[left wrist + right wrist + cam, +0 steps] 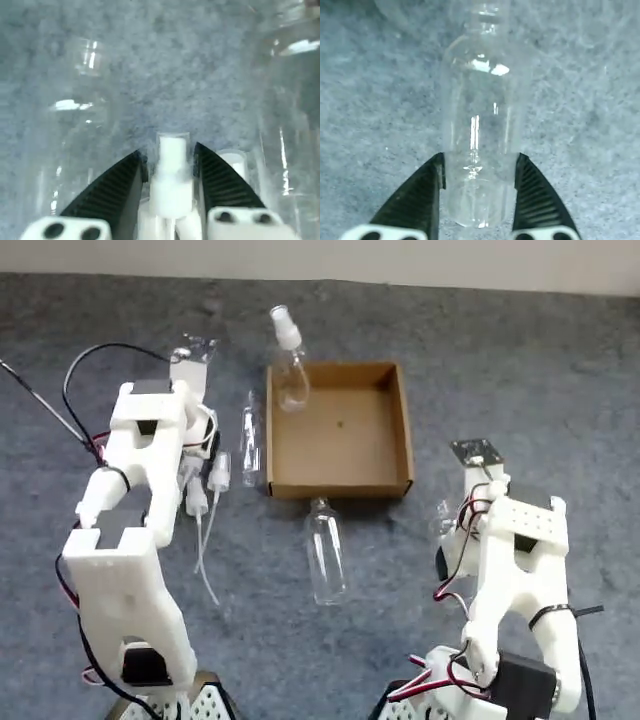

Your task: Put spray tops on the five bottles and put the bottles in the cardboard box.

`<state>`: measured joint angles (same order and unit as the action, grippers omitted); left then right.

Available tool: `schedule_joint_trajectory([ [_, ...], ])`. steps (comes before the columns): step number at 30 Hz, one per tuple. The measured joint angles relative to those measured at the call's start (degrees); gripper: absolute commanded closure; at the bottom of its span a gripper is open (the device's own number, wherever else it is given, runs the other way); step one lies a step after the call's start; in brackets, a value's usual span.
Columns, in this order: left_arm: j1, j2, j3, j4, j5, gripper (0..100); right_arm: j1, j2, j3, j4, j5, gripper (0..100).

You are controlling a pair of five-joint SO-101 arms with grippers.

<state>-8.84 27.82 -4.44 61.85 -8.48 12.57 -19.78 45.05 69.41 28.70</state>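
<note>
Here, left hand [168, 156] part open around a spray top [172, 187]; right hand [479, 165] clamped round a bottle [481, 95], box [350, 445] on the grey tabletop [520, 370]

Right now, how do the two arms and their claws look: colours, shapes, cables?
Both the left arm and the right arm are boxy white plastic shells, with red and black cables looping along the joints. The left claw and the right claw each have two black, ribbed, wedge-shaped fingers on white bases.

Left wrist view — spray top [171, 172] lower part cut off, neighbouring bottles [70, 110] blurred
</note>
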Motion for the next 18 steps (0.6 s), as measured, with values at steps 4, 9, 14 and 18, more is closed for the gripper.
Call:
schedule_joint_trajectory([
  [4,0.0,0.2,0.0,0.0,-1.9,99,0.0,0.0,0.0,0.0,0.0,97.8],
  [9,0.0,0.2,0.0,0.0,-2.1,100,0.0,0.0,0.0,0.0,0.0,97.8],
  [14,0.2,-1.1,-4.7,4.7,-1.8,100,0.2,0.0,0.0,0.0,0.0,97.3],
  [18,0.2,-8.1,-11.8,15.8,1.7,100,1.8,0.0,0.0,0.0,0.2,90.9],
])
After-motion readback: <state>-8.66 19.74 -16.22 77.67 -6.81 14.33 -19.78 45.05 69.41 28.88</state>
